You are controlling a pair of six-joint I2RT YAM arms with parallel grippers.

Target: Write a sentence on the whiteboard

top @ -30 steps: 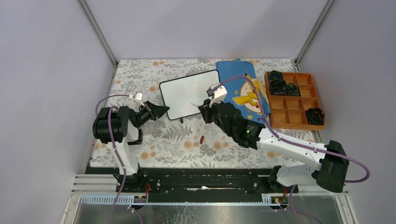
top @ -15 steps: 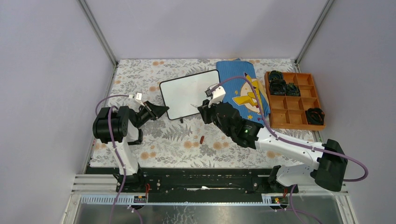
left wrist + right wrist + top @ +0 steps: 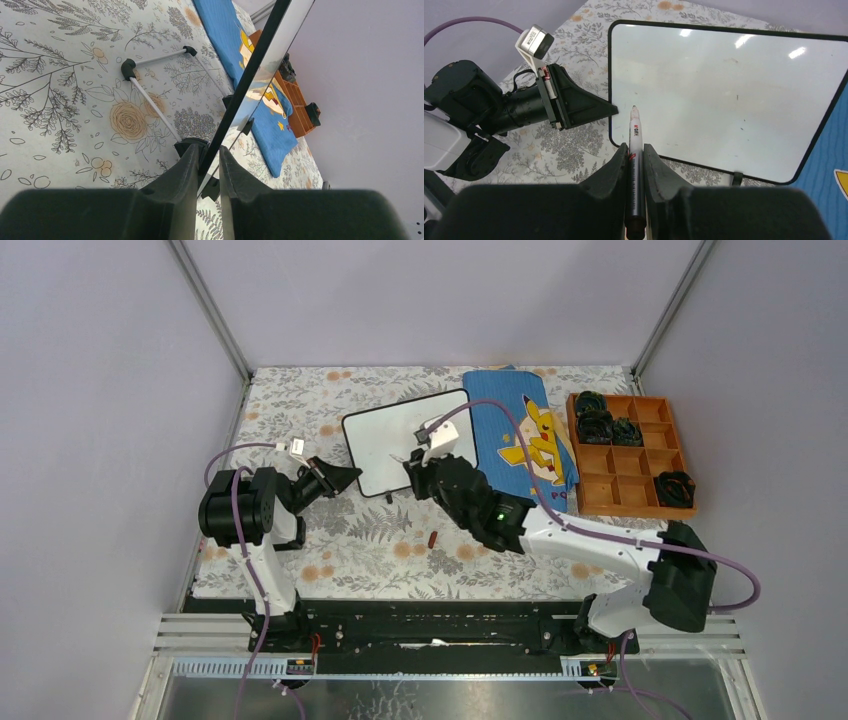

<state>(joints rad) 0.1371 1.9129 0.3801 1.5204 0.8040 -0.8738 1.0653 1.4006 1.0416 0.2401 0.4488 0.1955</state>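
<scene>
Since a second ago, your right gripper has slid left across the whiteboard, from its right part to near its middle, and more of the yellow figure on the blue cloth is now uncovered. Your left arm and the board have not shifted.

The right gripper is closed narrowly on a marker, which is gripped along its barrel. Its tip points over the board's left part, just inside the black rim; you cannot tell whether it touches.

The left gripper is pinched nearly closed on the board's thin black edge. It holds the board's left side while the board stands tilted at the far middle of the table, its right edge just beside the cloth.
</scene>
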